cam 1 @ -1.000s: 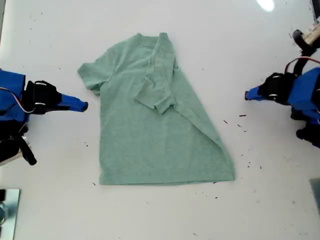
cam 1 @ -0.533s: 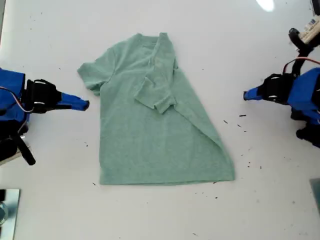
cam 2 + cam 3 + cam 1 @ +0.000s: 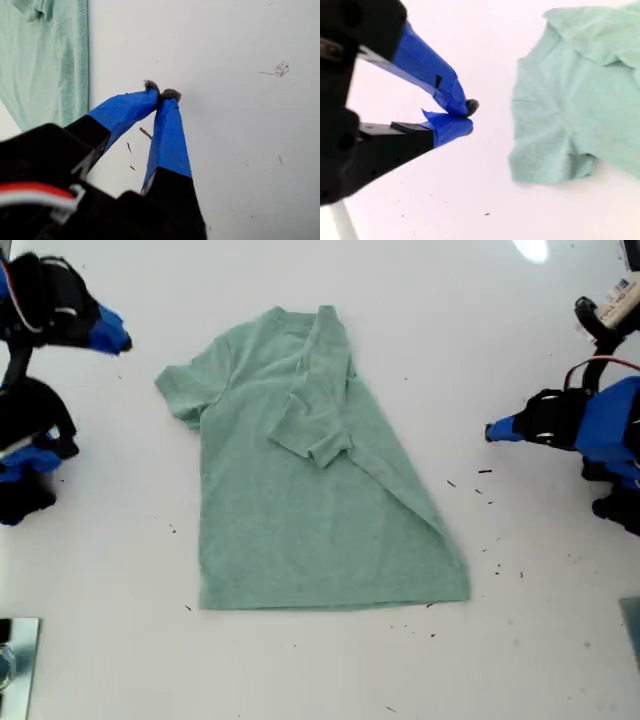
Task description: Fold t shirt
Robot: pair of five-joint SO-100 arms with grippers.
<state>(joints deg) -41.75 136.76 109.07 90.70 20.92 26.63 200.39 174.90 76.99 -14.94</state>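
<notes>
Where the first wrist view looks along it, my first gripper [image 3: 160, 93]: blue-taped jaws closed, tips touching, nothing between them. It is held over bare white tabletop [image 3: 240, 150], with a few dark specks [image 3: 145, 132] just below the tips. In the exterior view it [image 3: 495, 430] sits at that view's right, pointing towards the garment and well apart from it.

My second gripper [image 3: 469, 117]: blue-taped jaws closed tip to tip, empty. In the exterior view it [image 3: 118, 340] is at the upper left, raised, near the flat sleeve but not touching it.

The t shirt [image 3: 300, 510]: pale sage-green, heathered, lying on the tabletop [image 3: 330, 670] at the middle of the exterior view.
- Hem [image 3: 330, 602] towards that view's lower edge, roughly straight.
- Side towards the exterior view's right folded inward, leaving a slanted edge that runs from the shoulder down to the hem corner.
- Sleeve of that side [image 3: 310, 425] lying on top of the chest.
- Other sleeve [image 3: 180, 390] spread flat on the tabletop towards the exterior view's left; it also shows in the second wrist view [image 3: 550, 160].
- Collar [image 3: 300, 320] at the far end, towards the exterior view's top.

One edge of the shirt [image 3: 45, 65] shows in the first wrist view, apart from the jaws.

Scattered dark specks [image 3: 485, 472] lie between the shirt and my first gripper. A bright glare spot [image 3: 532, 250] sits at the exterior view's top edge.
</notes>
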